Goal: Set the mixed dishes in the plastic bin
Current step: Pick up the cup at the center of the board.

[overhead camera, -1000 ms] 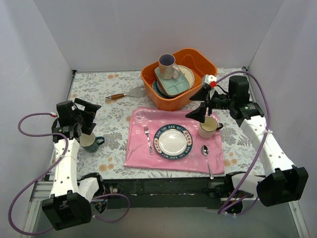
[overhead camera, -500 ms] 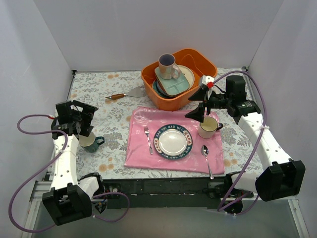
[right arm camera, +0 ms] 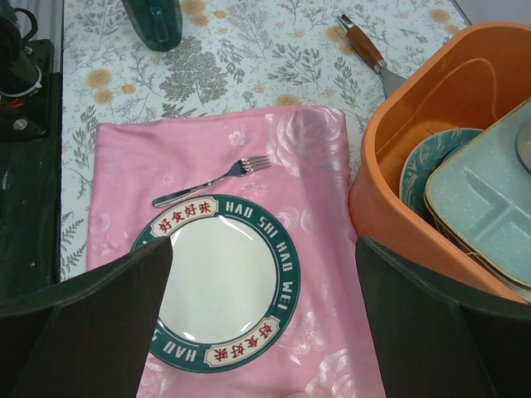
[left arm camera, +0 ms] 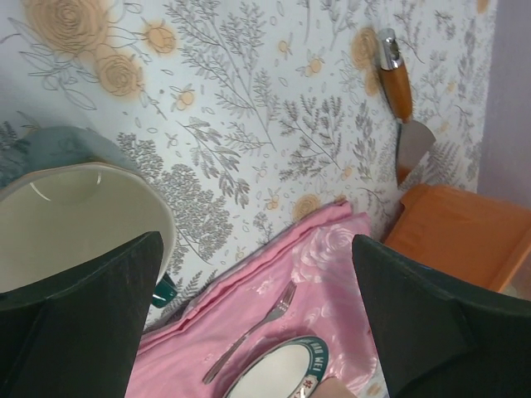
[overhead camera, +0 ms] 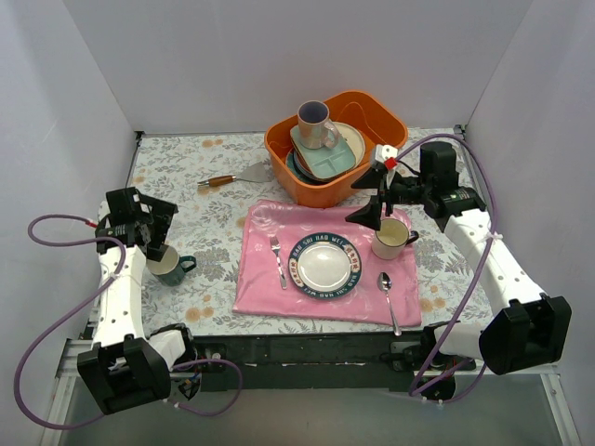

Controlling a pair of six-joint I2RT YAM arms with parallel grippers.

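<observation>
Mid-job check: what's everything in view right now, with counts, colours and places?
plastic bin: 1, orange, back centre
plate stack: mint squarish on top, in bin
lavender-lined mug: 1, atop that stack
dark green mug: 1, left, outside bin
pink cloth: 1, front centre
lettered plate: 1, white, on cloth
fork, spoon: 1 each, silver, flanking plate
cream mug: 1, cloth's right side
server: 1, wooden handle, left of bin
left gripper: open, by green mug
right gripper: open, above cream mug

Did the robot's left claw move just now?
Yes. The left claw drifted leftward, away from the dark green ceramic mug, which stayed put.
</observation>
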